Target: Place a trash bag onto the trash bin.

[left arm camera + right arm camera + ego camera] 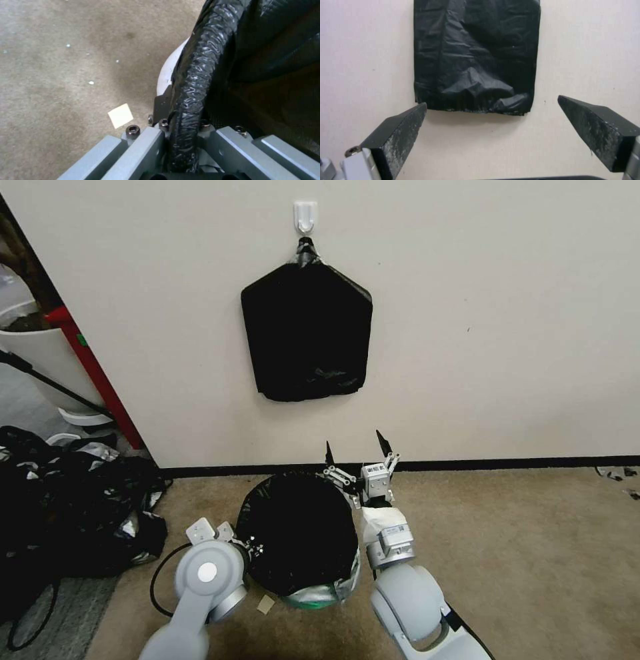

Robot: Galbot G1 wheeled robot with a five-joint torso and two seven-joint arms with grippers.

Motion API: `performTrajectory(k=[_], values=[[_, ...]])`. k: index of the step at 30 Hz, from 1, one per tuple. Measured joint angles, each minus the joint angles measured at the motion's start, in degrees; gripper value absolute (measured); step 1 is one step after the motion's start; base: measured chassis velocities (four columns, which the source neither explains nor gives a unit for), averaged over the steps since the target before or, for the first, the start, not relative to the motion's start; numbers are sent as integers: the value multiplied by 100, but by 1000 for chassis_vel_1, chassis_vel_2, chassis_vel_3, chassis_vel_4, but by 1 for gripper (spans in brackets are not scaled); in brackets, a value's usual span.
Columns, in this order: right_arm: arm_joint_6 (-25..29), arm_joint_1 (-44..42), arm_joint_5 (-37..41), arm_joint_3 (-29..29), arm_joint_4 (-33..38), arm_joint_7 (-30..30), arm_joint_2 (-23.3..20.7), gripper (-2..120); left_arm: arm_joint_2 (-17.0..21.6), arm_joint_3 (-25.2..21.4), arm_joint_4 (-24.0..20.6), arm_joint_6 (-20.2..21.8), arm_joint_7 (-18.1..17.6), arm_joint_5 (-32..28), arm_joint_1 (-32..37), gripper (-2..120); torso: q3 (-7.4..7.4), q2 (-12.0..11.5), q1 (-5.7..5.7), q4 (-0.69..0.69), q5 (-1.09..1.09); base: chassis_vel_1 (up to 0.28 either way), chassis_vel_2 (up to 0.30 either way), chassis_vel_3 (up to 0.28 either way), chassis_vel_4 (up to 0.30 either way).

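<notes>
Gripper, left (181, 140): low at the near-left of the bin, jaws closed over the rolled hem of the trash bag (297, 530). Gripper, right (357, 457): raised past the bin's far-right edge, jaws spread wide, holding nothing, pointed at the wall. Wall bundle (305, 330): flat black pack hung from a white hook (305, 215), far centre. Heap of black plastic (67, 500): left, on the floor. Trash bag: draped into and over the trash bin (166, 72), which stands on the carpet. Film looks thin, light, soft and slippery; likely tears if dragged. Best hold: the bunched rim roll. Paper scrap (120, 115): near the bin's base.
</notes>
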Motion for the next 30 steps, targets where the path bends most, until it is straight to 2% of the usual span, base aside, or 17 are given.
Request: performTrajectory(k=[7, 11, 12, 14, 15, 18, 19, 20, 21, 23, 24, 25, 26, 27, 28, 29, 30], values=[[-10, -14, -6, 9, -48, 0, 22, 100, -67, 34, -33, 60, 178, 100, -41, 23, 0, 0, 0, -1, 0, 0, 0, 0, 0], [-11, 0, -8, 19, -144, 0, 38, 100, -20, -36, -177, 126, 234, 185, -12, 41, 0, 0, 0, 0, 0, 0, 0, 0, 0], [-11, 0, -8, 19, -144, 0, 38, 100, -20, -36, -177, 126, 234, 185, -12, 41, 0, 0, 0, 0, 0, 0, 0, 0, 0], [2, 12, 4, 47, -199, 13, 46, 100, 50, -70, -421, 130, 379, 534, 93, 52, 0, 0, 0, 0, 0, 0, 0, 0, 0], [2, 12, 4, 47, -199, 13, 46, 100, 50, -70, -421, 130, 379, 534, 93, 52, 0, 0, 0, 0, 0, 0, 0, 0, 0], [33, 36, 185, 158, -299, 180, 101, 100, 185, -112, -941, 99, 704, 1108, 326, 68, 0, 0, 0, 0, 0, 0, 0, 0, 0], [33, 36, 185, 158, -299, 180, 101, 100, 185, -112, -941, 99, 704, 1108, 326, 68, 0, 0, 0, 0, 0, 0, 0, 0, 0], [18, 42, 333, 206, -322, 278, 130, 100, 235, -112, -1065, 81, 839, 1421, 403, 72, 0, 0, 0, 1, 0, 0, 0, 0, 0], [-4, 41, 485, 262, -328, 348, 161, 100, 280, -112, -1122, 33, 995, 1744, 454, 77, 0, 0, 0, 1, 0, 0, 0, 0, 0], [-44, -11, 748, 485, -302, 409, 241, 100, 409, -141, -1075, -406, 1778, 2899, 569, 85, 0, 0, 0, 1, 0, 0, 0, 0, 0], [-44, -11, 748, 485, -302, 409, 241, 100, 409, -141, -1075, -406, 1778, 2899, 569, 85, 0, 0, 0, 1, 0, 0, 0, 0, 0], [-39, -59, 813, 629, -270, 407, 289, 100, 458, -164, -962, -744, 2244, 3423, 596, 90, 0, 0, 0, 2, 0, 0, 0, 0, 0], [58, -131, 850, 848, -249, 338, 346, 100, 524, -209, -738, -1419, 2975, 4188, 622, 96, 0, 0, 0, 1, -1, 0, 0, 0, 0], [257, -203, 829, 1066, -254, 214, 390, 100, 571, -248, -558, -1959, 3491, 4700, 621, 98, 0, 0, 0, 2, -1, 0, 0, 0, 0], [257, -203, 829, 1066, -254, 214, 390, 100, 571, -248, -558, -1959, 3491, 4700, 621, 98, 0, 0, 0, 2, -1, 0, 0, 0, 0], [559, -306, 707, 1442, -277, 18, 447, 100, 642, -291, -250, -2796, 4196, 5367, 569, 99, 0, 0, 0, 1, 1, 0, 0, 0, 0], [752, -380, 624, 1723, -284, -114, 476, 100, 688, -333, -17, -3315, 4637, 5794, 483, 99, 0, 0, 0, 1, -1, 0, 0, 0, 0]])
